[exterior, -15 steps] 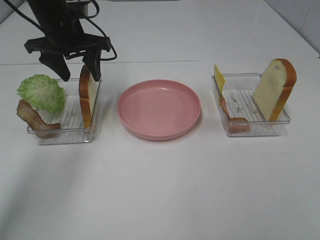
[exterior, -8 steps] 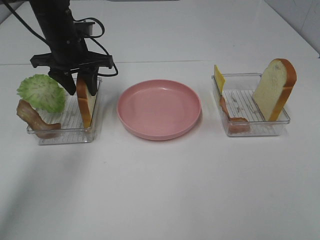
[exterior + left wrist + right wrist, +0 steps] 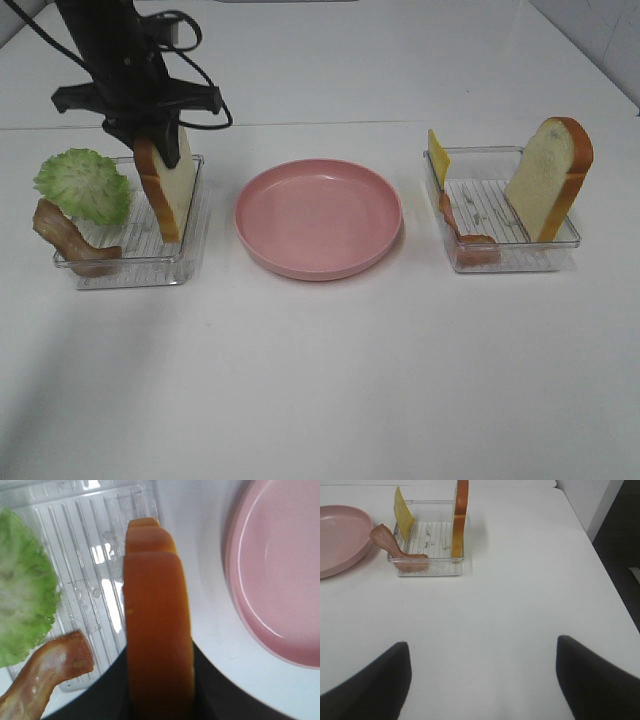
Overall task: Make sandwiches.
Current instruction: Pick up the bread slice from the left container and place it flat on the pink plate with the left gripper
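Exterior high: left pincer [image 3: 158, 138] has clamped the bread slice [image 3: 172, 190], tilting it; right pincer [image 3: 482, 642] released.

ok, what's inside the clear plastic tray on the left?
Visible: ruffled green lettuce leaf, brown bacon strip, and an orange-crusted white bread slice pinched by the left gripper. Floor of the clear plastic tray under them is hidden.

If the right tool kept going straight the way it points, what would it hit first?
The right tool would probably meet the bare white table short of the clear tray, though depth is unclear.
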Robot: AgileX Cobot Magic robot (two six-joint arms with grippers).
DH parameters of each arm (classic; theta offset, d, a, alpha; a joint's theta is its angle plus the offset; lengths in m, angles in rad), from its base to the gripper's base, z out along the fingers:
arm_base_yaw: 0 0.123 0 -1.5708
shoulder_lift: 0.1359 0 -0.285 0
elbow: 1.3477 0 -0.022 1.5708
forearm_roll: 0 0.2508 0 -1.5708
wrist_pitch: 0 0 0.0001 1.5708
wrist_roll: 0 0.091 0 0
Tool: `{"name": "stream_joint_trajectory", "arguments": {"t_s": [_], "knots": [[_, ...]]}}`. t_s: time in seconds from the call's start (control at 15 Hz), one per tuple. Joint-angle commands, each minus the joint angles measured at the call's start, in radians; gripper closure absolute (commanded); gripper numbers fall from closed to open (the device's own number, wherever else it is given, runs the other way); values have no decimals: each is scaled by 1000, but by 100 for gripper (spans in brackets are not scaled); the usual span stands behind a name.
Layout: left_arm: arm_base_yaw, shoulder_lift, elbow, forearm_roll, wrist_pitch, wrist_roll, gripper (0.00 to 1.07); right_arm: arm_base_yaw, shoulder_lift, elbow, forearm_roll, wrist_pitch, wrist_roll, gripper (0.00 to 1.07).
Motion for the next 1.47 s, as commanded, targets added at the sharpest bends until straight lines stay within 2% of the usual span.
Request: {"name": "stream_joint_trajectory", "arguments": {"t_s": [0.07,0.2,0.33,0.4,0.6,0.73,0.8,1.07,1.13,1.47], "knots": [[-2,-101,-4,-6,1,4,107,-7,-17,1,-4,-9,8,32],[1,-145,-4,-17,-5,8,107,-7,-17,1,-4,-9,8,32],[4,-171,-4,-66,-33,86,107,-7,-17,1,-4,-9,8,32],[4,-159,-4,-224,-89,196,107,-7,-17,1,-4,-9,8,32],[4,-97,-3,-520,-144,373,107,-7,-17,1,-4,-9,8,32],[4,-30,-3,-650,-148,459,107,-7,-17,1,-4,-9,8,32],[4,-15,-3,-683,-149,473,107,-7,-17,1,-4,-9,8,32],[1,129,-3,-930,-171,476,107,-7,-17,1,-4,-9,8,32],[0,157,-3,-961,-171,476,107,-7,-17,1,-4,-9,8,32],[-12,240,-3,-977,-173,471,107,-7,-17,1,-4,-9,8,32]]}}
